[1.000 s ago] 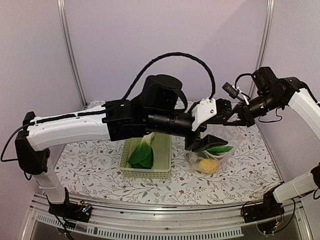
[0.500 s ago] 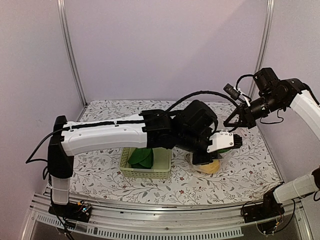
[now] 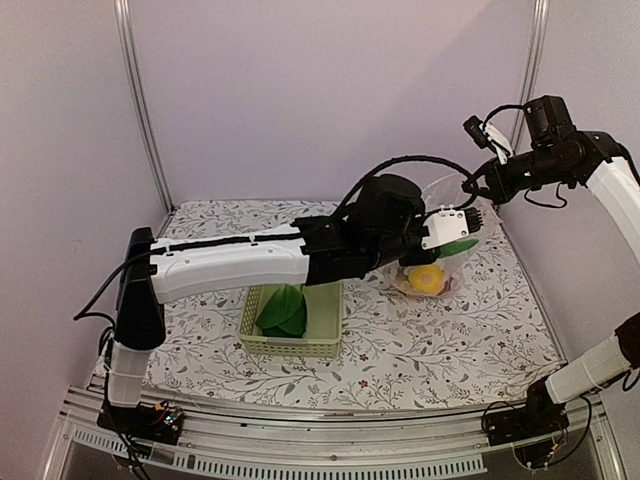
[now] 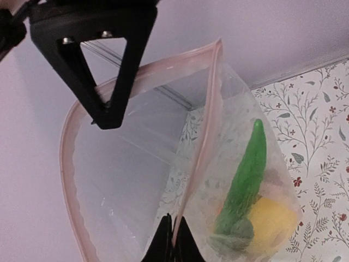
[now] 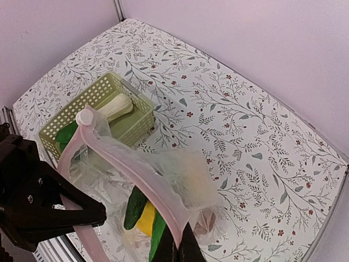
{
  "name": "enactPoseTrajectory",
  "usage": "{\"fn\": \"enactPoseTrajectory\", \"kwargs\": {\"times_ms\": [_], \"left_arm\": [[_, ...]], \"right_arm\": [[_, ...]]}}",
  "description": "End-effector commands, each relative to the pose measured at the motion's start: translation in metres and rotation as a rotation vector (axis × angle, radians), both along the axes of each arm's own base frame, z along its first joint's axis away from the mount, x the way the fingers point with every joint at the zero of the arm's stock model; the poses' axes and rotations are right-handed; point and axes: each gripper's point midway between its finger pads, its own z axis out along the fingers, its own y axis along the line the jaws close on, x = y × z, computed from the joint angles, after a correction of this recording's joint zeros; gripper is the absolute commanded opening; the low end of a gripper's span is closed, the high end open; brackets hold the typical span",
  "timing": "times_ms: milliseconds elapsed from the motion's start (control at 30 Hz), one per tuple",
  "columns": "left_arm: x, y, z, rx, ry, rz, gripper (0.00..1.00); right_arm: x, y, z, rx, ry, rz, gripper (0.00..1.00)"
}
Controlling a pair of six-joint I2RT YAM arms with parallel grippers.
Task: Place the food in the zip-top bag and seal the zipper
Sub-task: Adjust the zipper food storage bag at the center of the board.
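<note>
The clear zip-top bag (image 3: 440,255) hangs lifted with its mouth held wide. My left gripper (image 4: 173,241) is shut on one lip of the pink zipper (image 4: 199,142). Opposite it, my right gripper (image 5: 180,250) is shut on the other lip (image 5: 128,164). In the top view the left gripper (image 3: 478,222) is just below the right gripper (image 3: 472,186). Inside the bag lie a green cucumber (image 4: 246,177) and a yellow lemon (image 4: 271,222), also seen from above (image 3: 426,279). The bok choy (image 3: 283,308) lies in the basket, its white stem (image 5: 116,107) showing.
The pale green lattice basket (image 3: 292,348) stands left of the bag on the flowered cloth (image 3: 420,350). The left arm's long white link (image 3: 230,265) reaches across above the basket. Metal posts (image 3: 140,110) and walls close the back and sides.
The left arm shifted beside the bag's mouth and its jaws closed on the near lip. The right gripper lifted its lip higher and to the right.
</note>
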Motion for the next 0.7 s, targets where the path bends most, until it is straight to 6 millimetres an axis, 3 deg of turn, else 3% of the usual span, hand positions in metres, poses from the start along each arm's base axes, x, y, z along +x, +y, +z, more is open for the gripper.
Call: {"fn": "enactPoseTrajectory", "kwargs": {"times_ms": [0, 133, 200, 433, 500, 667], "left_arm": [[0.004, -0.005, 0.008, -0.123, -0.014, 0.03, 0.09], [-0.01, -0.002, -0.026, -0.105, 0.09, 0.033, 0.42], [-0.028, 0.001, -0.033, -0.092, 0.117, 0.011, 0.49], [-0.1, 0.033, -0.013, -0.235, 0.261, -0.009, 0.58], [-0.113, 0.052, -0.002, -0.314, 0.332, 0.004, 0.59], [-0.128, 0.104, -0.017, -0.43, 0.514, 0.083, 0.6]], "right_arm": [[0.0, 0.005, -0.018, 0.029, 0.028, 0.006, 0.0], [-0.017, 0.01, -0.056, 0.046, 0.102, 0.057, 0.0], [-0.026, 0.012, -0.07, 0.056, 0.139, 0.074, 0.0], [-0.049, 0.017, -0.081, 0.096, 0.182, 0.139, 0.0], [-0.054, 0.019, -0.081, 0.109, 0.185, 0.157, 0.0], [-0.065, 0.024, -0.081, 0.143, 0.202, 0.203, 0.0]]}}
